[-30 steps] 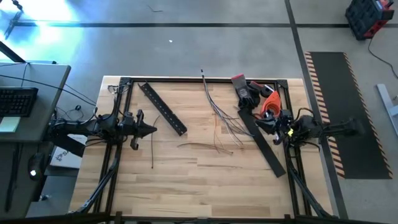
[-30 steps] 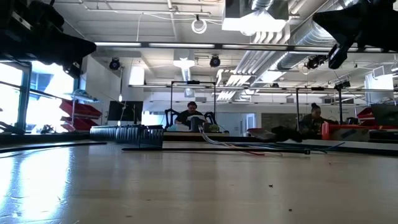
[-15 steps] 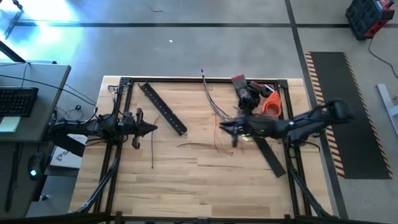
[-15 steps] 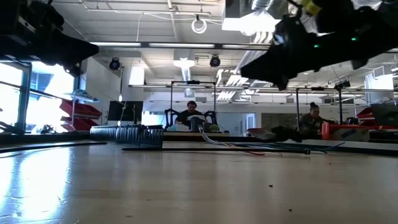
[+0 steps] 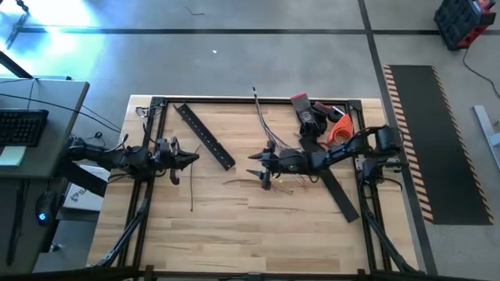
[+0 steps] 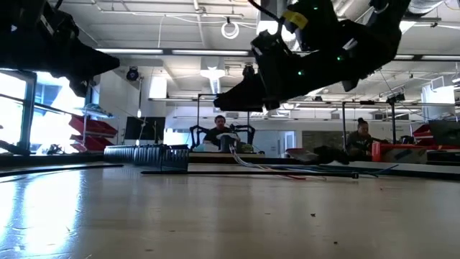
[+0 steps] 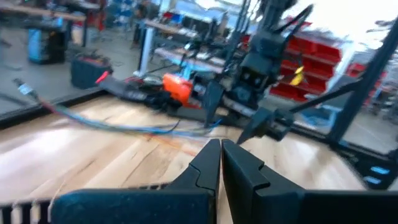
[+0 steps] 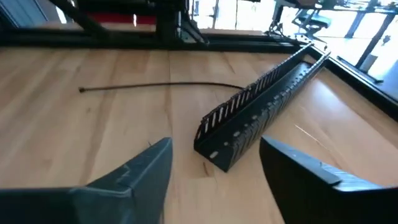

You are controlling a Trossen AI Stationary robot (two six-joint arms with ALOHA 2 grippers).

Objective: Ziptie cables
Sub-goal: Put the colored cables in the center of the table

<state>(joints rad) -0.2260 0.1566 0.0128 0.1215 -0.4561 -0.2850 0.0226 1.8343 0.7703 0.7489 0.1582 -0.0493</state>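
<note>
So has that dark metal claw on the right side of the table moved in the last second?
Yes. The right gripper swung from the right table edge, past the long black plain bar, toward the table's middle, over the thin cables. Its fingers are open.

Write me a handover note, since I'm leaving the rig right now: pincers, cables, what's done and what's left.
Left pincer: shut, empty, hovering at the table's left side.
Right pincer: open, empty, stretched out over the middle of the table, just past the cables.
Cables: loose and fanned out on the wood, from the far edge towards the middle. A separate thin strand lies near the left pincer; it may be the ziptie.
Done: nothing gathered or tied.
Left: bunch the cables, wrap and cinch the tie.
</note>
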